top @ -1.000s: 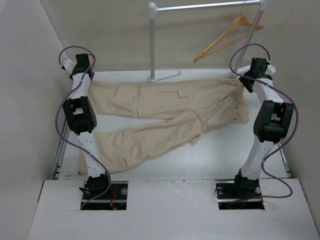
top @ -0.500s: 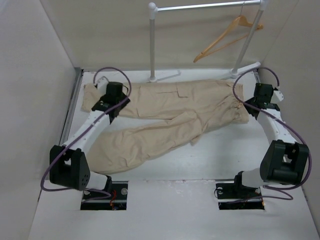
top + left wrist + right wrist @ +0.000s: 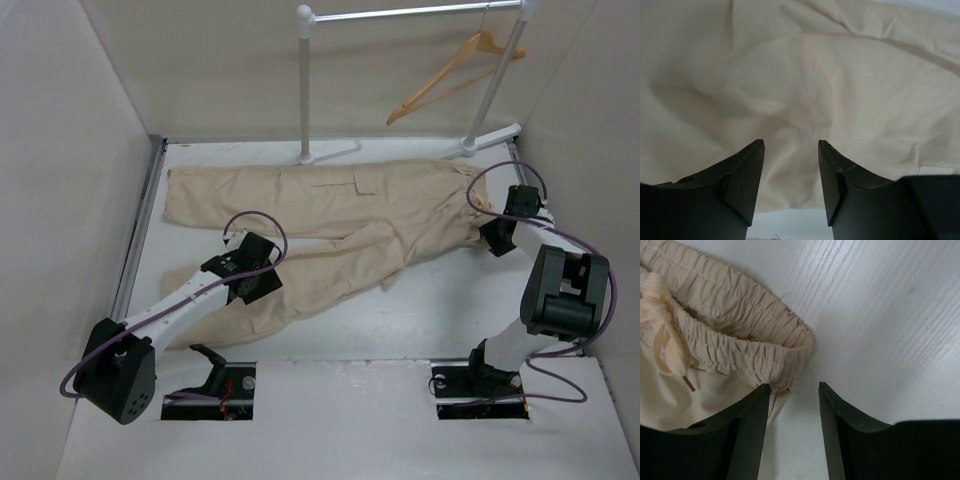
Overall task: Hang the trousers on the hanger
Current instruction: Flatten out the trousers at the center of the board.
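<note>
The beige trousers (image 3: 350,215) lie flat across the white table, waistband at the right, legs running left. The light-wood hanger (image 3: 455,72) hangs from the white rail at the back right. My left gripper (image 3: 262,282) is open and empty, low over the near trouser leg (image 3: 790,90). My right gripper (image 3: 492,240) is open and empty at the corner of the elastic waistband (image 3: 740,347); the left fingertip (image 3: 760,395) sits at the waistband's edge, the right one over bare table.
The white garment rail (image 3: 410,12) stands at the back on two posts (image 3: 304,90) with feet near the trousers' top edge. White walls close in left, right and back. The table (image 3: 440,310) shows bare near the front right.
Both arms have swung down from upright. My left gripper has moved from the back left to the near trouser leg. My right gripper has dropped to the waistband corner.
</note>
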